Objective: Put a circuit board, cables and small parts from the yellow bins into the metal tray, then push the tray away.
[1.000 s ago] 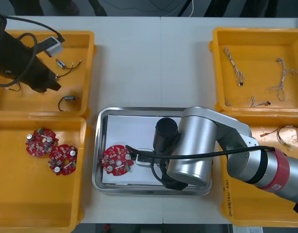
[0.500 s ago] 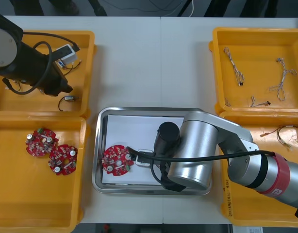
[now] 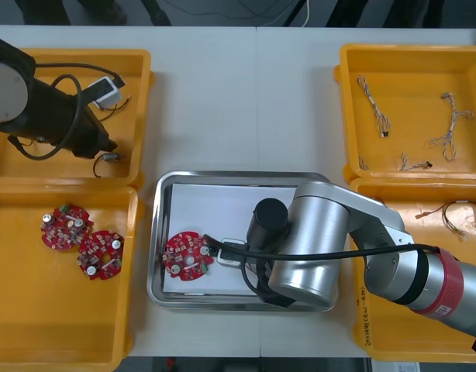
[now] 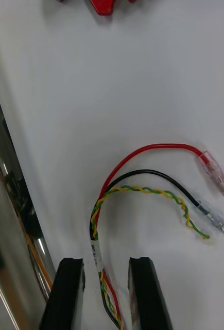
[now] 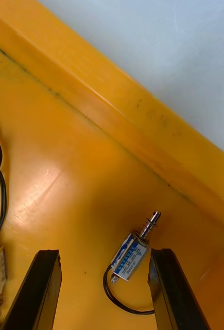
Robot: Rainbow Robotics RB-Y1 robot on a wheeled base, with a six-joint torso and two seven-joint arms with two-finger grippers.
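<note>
Worktop point(image 3: 246, 101): pale and bare in the middle, with a metal tray point(image 3: 165, 187), white inside, at the near side.
Left end effector point(image 5: 105, 253): fingers spread wide with nothing in them, low in the far-left yellow bin point(image 3: 143, 81), straddling a small metal part point(image 5: 131, 255).
Small metal part: lying on the bin floor between the fingers, closer to one of them, near the bin's wall. A pin pokes from one end and a thin black lead curls from the other.
Handling, my guess: light, rigid and smooth, so it may skid or swivel. Pinch across the labelled body, not the pin or the lead.
Right end effector point(image 4: 105, 263): low inside the tray, fingers parted a little wider than the cable bundle point(image 4: 96, 242) that runs between them. It looks loose, not pinched.
Cable bundle: red, black and twisted yellow-green wires fanned out on the white liner. Limp and light, best held at the bound stem.
Circuit board point(image 3: 187, 256): in the tray, just beside the right arm.
Spare boards point(image 3: 83, 240): in the near-left bin.
</note>
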